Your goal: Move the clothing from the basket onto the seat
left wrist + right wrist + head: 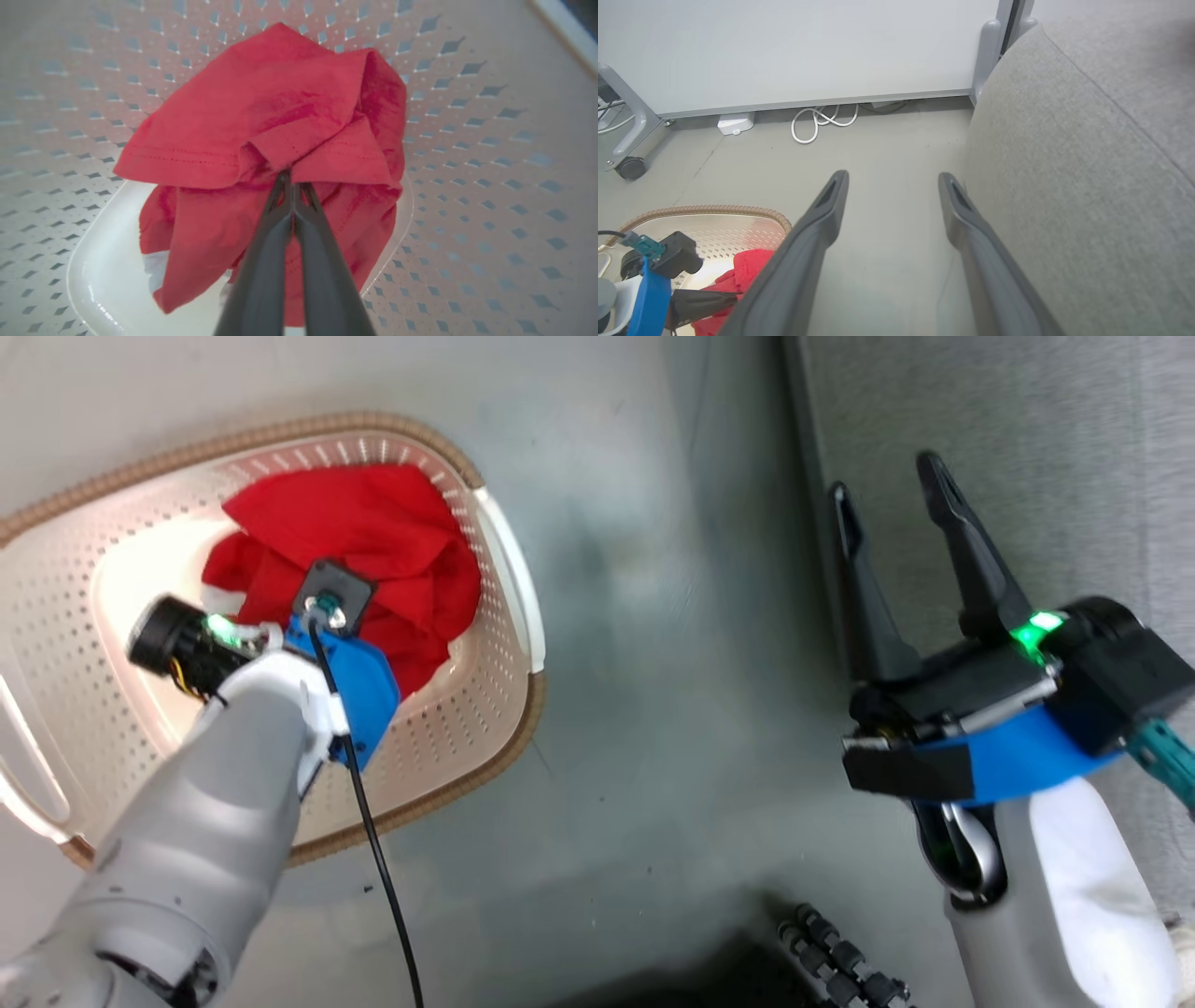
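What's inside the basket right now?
Crumpled red clothing lies on the basket floor, the left hand shut on a fold. Whether a second garment lies beneath is hidden.

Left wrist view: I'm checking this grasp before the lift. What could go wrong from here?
1. The left gripper is shut on just a small fold of the clothing, so the fabric may slip out when lifted.
2. The bundle may trail and snag on the basket rim on its way to the seat.
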